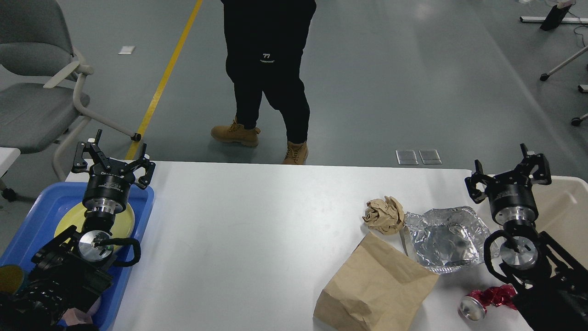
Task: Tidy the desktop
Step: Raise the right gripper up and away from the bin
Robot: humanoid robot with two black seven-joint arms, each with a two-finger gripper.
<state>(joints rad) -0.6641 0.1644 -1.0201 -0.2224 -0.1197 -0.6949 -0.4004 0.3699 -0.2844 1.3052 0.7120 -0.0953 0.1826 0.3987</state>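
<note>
Looking down from the robot's head, a wide white desktop [257, 239] fills the lower half of the view, with grey floor beyond it. Nearest, at the bottom right, a crushed red can [484, 301] lies on its side on the desktop, just beside the dark bulk of the right arm. Left of the can, a flattened brown paper bag [374, 287] lies with one corner running off the bottom edge. Just past the bag sits a crumpled foil tray [445, 241], and touching or nearly touching its left side is a ball of brown paper [383, 214].

At the bottom left, a blue tray [34, 220] holds a yellow plate [126, 223], partly hidden by the left arm. The left gripper [112, 158] hangs above the tray's far edge, its two fingers spread apart and holding nothing.

On the right, the right gripper [507, 172] is raised over the desktop's far right corner, beside a beige bin [562, 209]. Its fingers are also spread wide and empty. What lies inside the bin is hard to make out from here.

Beyond the desktop, a person [266, 73] in black trousers and tan boots stands on the floor. A yellow line [165, 78] runs across the floor toward a grey chair [36, 87] at the far left.
</note>
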